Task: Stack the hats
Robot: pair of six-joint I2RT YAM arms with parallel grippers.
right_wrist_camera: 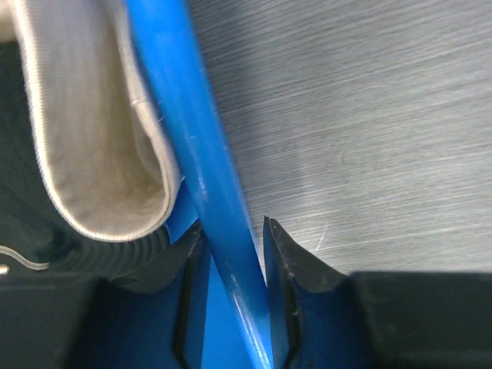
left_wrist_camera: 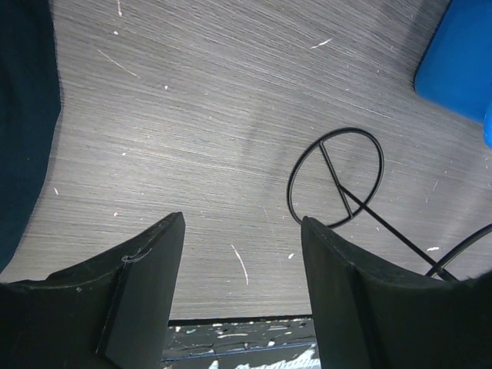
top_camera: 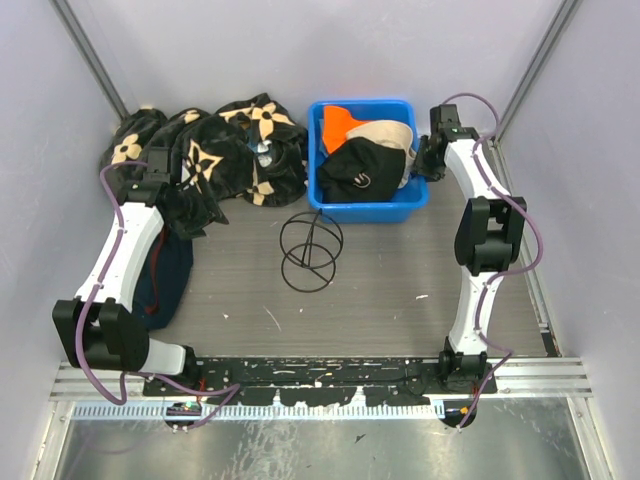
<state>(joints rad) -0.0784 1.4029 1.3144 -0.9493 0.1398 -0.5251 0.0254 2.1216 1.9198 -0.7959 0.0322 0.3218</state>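
Observation:
Three hats lie in a blue bin [top_camera: 362,211] at the back of the table: an orange hat [top_camera: 340,122], a beige hat [top_camera: 386,133] and a black hat [top_camera: 358,170] in front. My right gripper [top_camera: 421,166] is at the bin's right wall. In the right wrist view its fingers [right_wrist_camera: 234,229] pinch the blue rim [right_wrist_camera: 178,100], one inside and one outside, beside the beige hat [right_wrist_camera: 100,131]. My left gripper [left_wrist_camera: 242,223] hangs open and empty over bare table at the left.
A black wire stand [top_camera: 311,250] stands mid-table, also seen in the left wrist view as the wire stand [left_wrist_camera: 336,177]. A black cloth with tan flowers [top_camera: 215,150] is heaped at the back left. A dark navy garment [top_camera: 165,280] lies under the left arm.

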